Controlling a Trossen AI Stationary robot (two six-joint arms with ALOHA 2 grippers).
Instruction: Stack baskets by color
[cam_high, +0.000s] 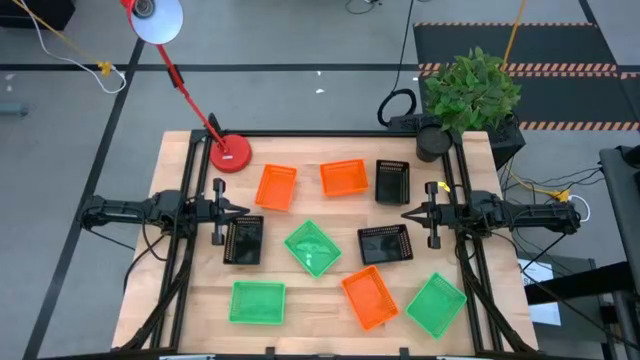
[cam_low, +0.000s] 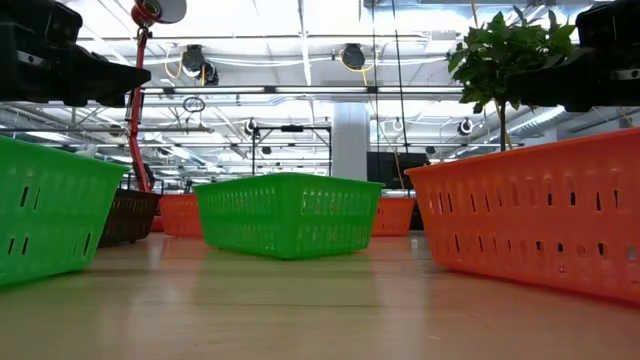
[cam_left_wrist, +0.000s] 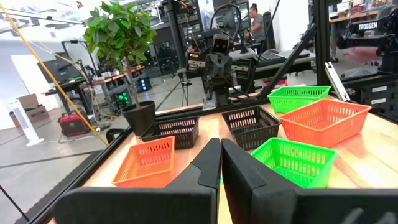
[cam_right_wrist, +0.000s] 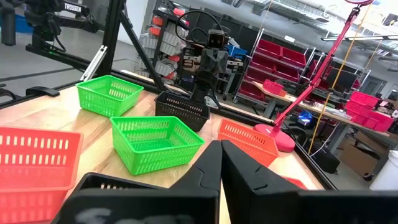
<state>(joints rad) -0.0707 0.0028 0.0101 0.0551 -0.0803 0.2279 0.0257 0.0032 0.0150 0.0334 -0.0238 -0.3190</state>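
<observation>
We are seeing nine small mesh plastic baskets, orange (cam_high: 276, 187), green (cam_high: 312, 247) and black (cam_high: 243, 240), lying scattered, unstacked on the wooden worktop (cam_high: 190, 290). Left gripper (cam_high: 240, 212) and right gripper (cam_high: 408, 213) are hovering, fingers pinched together, empty. We are advising opening wide, then gripping one rim.

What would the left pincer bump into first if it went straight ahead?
Probably nothing on the table: the shut left pincer points level above the baskets, toward the right pincer. The green mesh plastic basket lies lower, slightly aside.
</observation>
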